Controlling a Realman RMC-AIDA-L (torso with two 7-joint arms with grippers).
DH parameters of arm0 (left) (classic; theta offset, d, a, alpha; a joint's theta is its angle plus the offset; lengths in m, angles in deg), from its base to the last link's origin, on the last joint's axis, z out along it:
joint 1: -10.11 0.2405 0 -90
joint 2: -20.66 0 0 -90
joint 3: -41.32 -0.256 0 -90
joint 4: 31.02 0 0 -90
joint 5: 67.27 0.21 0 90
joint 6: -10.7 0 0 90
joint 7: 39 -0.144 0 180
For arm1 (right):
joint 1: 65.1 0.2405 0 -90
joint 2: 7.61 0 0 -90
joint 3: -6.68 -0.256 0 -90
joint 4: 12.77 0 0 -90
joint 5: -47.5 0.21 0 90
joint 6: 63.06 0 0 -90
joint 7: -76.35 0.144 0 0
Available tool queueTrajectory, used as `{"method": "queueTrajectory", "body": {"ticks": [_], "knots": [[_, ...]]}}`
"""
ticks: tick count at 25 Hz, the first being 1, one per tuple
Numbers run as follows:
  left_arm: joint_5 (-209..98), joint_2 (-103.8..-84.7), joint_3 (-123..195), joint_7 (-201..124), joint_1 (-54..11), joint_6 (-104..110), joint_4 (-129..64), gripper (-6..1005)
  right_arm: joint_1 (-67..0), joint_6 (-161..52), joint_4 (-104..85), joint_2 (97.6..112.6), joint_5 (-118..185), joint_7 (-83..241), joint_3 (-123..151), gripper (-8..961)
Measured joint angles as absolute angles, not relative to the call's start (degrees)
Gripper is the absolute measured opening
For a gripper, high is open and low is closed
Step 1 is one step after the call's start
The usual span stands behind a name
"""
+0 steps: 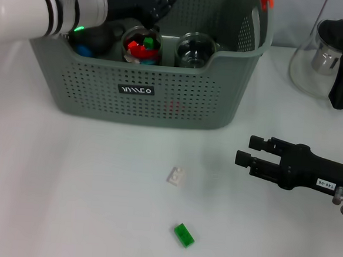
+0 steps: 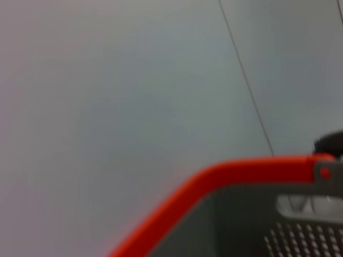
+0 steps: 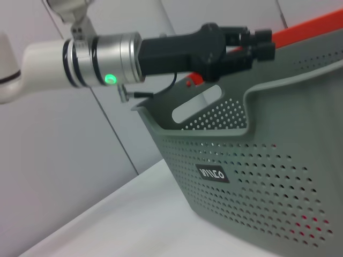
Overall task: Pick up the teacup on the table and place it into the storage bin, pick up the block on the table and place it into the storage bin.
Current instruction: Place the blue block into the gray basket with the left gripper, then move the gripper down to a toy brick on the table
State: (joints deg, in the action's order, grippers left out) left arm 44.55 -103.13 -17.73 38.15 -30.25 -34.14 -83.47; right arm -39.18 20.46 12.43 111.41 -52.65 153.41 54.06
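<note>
The bin [image 1: 162,98] stands at the back of the white desk [image 1: 67,186]. Inside it, seen from the head view, are a glass cup [image 1: 196,49], a clear jar [image 1: 142,46] with red and green pieces, and a dark round thing [image 1: 90,40] with a blue spot. The left gripper [image 3: 257,45] hangs above the bin's open top with its jaws about half open, holding nothing. The right gripper [image 1: 244,151] hovers low over the desk in front of the bin, jaws parted and empty. A white block [image 1: 176,176] and a green block [image 1: 184,234] lie on the desk, apart from each other. A glass teapot [image 1: 329,57] stands beside the bin.
</note>
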Motion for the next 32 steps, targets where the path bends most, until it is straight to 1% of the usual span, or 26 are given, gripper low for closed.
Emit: {"method": "queueTrajectory", "body": {"ticks": [2, 4, 7, 10, 15, 16, 19, 24, 32], "knots": [[41.3, -103.8, -18.2, 37.2, -28.1, -35.2, -86.5, 387, -39.2, 20.4, 12.4, 111.32, -52.6, 153.4, 54.1, 714], [35.8, -103.71, -18.1, 37.2, -25.8, -38.6, -89.3, 302, -39.2, 20.4, 12.4, 111.28, -52.5, 153.4, 54.1, 714], [27.3, -103.19, -16.1, 37.2, -22.0, -48.7, -92.3, 361, -39.3, 20.4, 12.4, 111.24, -52.4, 153.4, 54.1, 714], [25.0, -102.58, -12.7, 36.5, -19.2, -61.4, -92.3, 418, -39.2, 20.4, 12.4, 111.3, -52.4, 153.4, 54.1, 714], [29.8, -102.55, -7.9, 27.6, -14.9, -76.4, -85.0, 505, -39.1, 20.2, 12.4, 111.35, -52.5, 153.4, 54.1, 714], [31.9, -102.65, -7.0, 25.5, -14.3, -78.1, -82.5, 504, -39.1, 20.1, 12.4, 111.38, -52.5, 153.4, 54.1, 714], [36.5, -102.91, -5.8, 23.1, -13.2, -78.9, -76.5, 501, -39.0, 20.0, 12.4, 111.44, -52.6, 153.4, 54.1, 715], [39.7, -103.31, -5.8, 16.5, -12.7, -74.6, -68.0, 497, -39.0, 20.0, 12.4, 111.49, -52.7, 153.4, 54.1, 715], [40.8, -103.74, -7.2, 10.0, -16.9, -65.4, -57.7, 493, -39.1, 19.9, 12.4, 111.68, -52.7, 153.4, 54.1, 715]]}}
